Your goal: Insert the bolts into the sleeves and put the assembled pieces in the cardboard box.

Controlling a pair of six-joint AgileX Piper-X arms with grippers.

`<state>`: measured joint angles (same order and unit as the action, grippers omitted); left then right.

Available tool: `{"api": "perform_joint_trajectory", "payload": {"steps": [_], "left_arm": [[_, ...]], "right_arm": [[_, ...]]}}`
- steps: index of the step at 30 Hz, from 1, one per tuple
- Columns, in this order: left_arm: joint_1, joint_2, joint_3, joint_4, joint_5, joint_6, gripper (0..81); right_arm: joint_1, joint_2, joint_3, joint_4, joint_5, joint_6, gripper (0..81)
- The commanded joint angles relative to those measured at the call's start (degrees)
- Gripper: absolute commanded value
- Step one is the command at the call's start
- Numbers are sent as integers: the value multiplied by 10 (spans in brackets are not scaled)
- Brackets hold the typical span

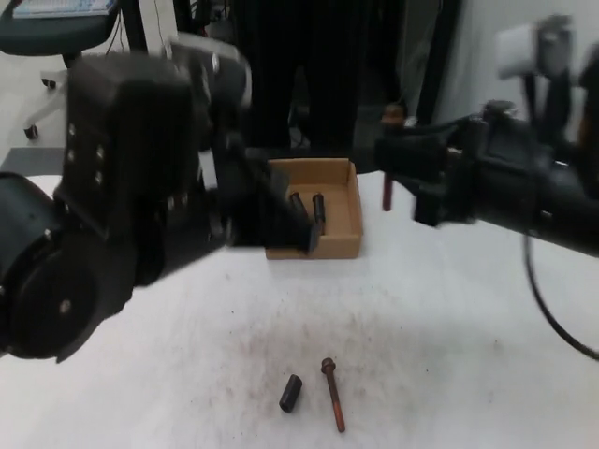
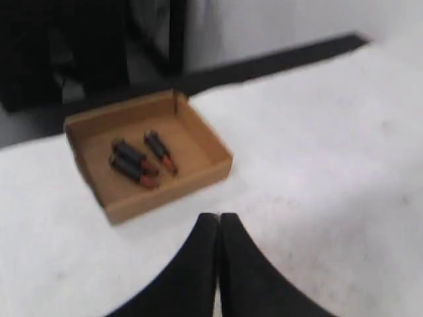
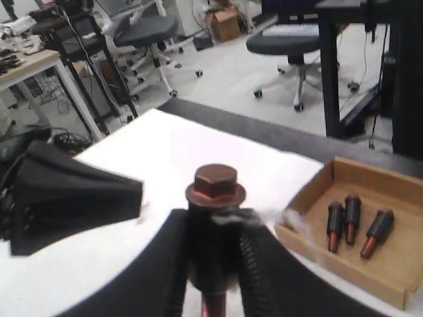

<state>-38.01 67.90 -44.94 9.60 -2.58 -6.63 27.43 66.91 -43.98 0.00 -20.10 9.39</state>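
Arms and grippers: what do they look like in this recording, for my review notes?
Both arms are black. The left arm has a housing dotted with small pale screws. A thin black cable hangs from the right arm. The left gripper and right gripper each have two smooth black fingers that narrow toward the tips.

No text, label, number or sign can be read. None is legible on the copper-coloured hex-head bolt [image 3: 215, 186] gripped by the right pincer [image 3: 215, 228], on the open brown cardboard box [image 3: 396, 261] just beyond that pincer, or on the white counter [image 1: 449, 327] below it.
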Motion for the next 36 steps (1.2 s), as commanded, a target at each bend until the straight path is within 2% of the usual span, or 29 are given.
{"api": "perform_joint_trajectory", "payload": {"steps": [1,7,16,21,27,29,34,36], "left_arm": [[8,11,-2,152,-20,2,2],[38,32,-2,276,-16,7,2],[96,39,-2,290,-8,54,2],[114,39,-2,292,-7,54,2],[119,39,-2,288,1,56,2],[119,39,-2,283,1,56,2],[119,39,-2,279,1,56,2],[119,39,-2,279,1,56,2]], "right_arm": [[0,79,-73,48,7,18,8],[-10,292,-298,225,28,46,8],[-13,525,-545,324,116,46,8],[-23,586,-611,379,125,46,8],[-34,594,-613,349,124,46,5],[-37,592,-613,345,124,46,71],[-44,591,-617,345,63,49,393],[-47,589,-616,345,62,52,462]]}}
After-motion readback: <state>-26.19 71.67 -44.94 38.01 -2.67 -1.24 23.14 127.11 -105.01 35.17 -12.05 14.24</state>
